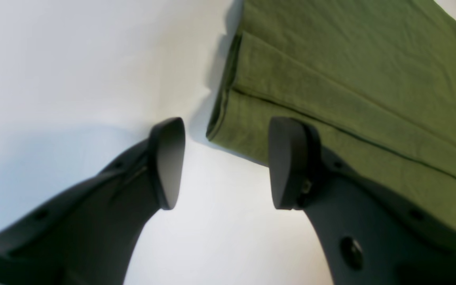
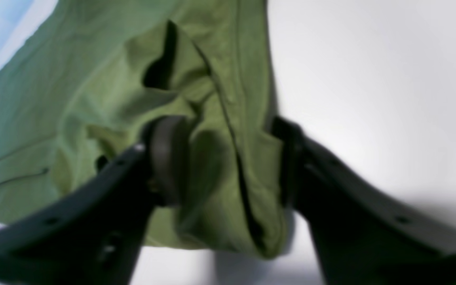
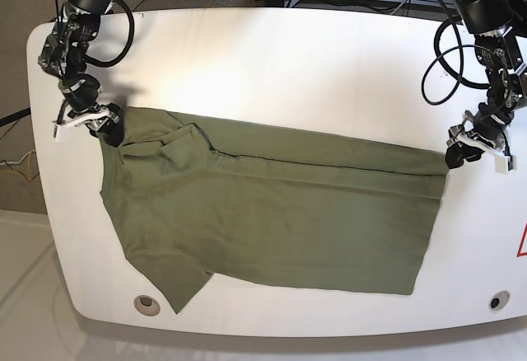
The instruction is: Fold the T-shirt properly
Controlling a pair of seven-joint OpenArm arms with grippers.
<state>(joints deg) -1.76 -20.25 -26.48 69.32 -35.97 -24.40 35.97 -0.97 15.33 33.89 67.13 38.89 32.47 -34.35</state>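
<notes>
Green T-shirt point(image 2: 220, 170) bunches between right fingers point(image 2: 166, 158); left wrist view shows none held.

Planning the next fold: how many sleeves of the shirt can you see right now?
1. The T-shirt shows one sleeve at its near-left corner; the other may be folded under near the right gripper.

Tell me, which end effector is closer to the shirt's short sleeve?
Right. The right end effector straddles bunched cloth at the collar end of the shirt, beside the sleeve. The left end effector sits at the hem corner opposite.
</notes>
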